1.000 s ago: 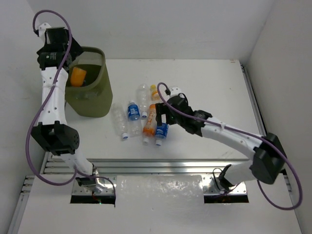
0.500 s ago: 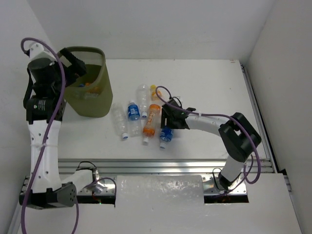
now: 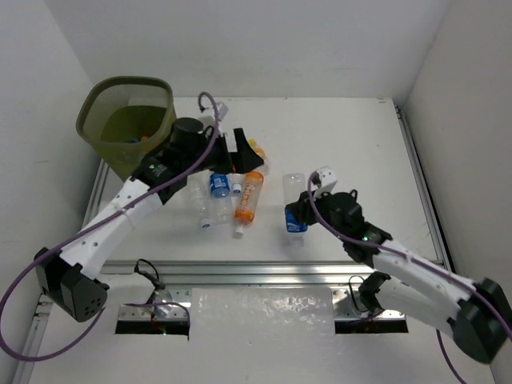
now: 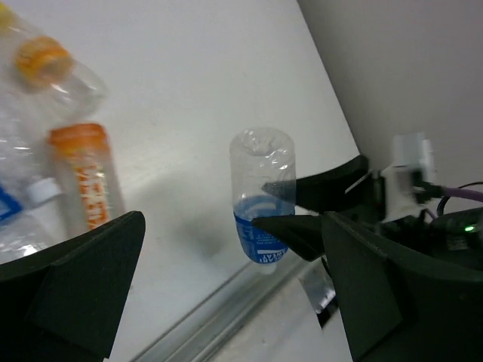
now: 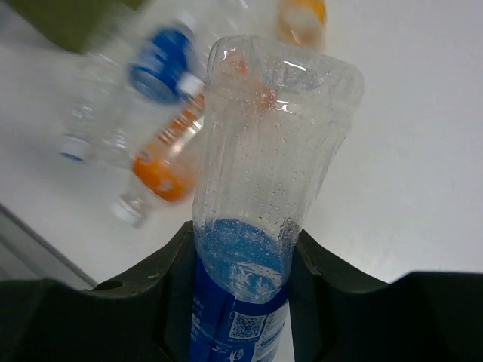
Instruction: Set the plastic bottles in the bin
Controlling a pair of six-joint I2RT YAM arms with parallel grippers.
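Observation:
My right gripper (image 3: 298,214) is shut on a clear bottle with a blue label (image 3: 294,198), held off the table right of the pile. In the right wrist view the black fingers (image 5: 170,290) clamp its labelled end (image 5: 260,226). My left gripper (image 3: 240,150) hangs open and empty over the far side of the pile, and its wrist view shows that same held bottle (image 4: 260,188). On the table lie an orange bottle (image 3: 248,198), a blue-labelled one (image 3: 218,184) and a clear one (image 3: 200,206). The olive-green bin (image 3: 94,120) stands at the far left.
Another orange-capped bottle (image 4: 53,68) lies beside the left gripper. The table's near metal rail (image 3: 264,268) runs below the pile. White walls close in on the left, back and right. Something orange (image 3: 144,138) shows inside the bin.
My right gripper shut on the blue-labelled bottle and carried it right, away from the pile. The left arm dropped an orange bottle in the bin, then swung over the pile.

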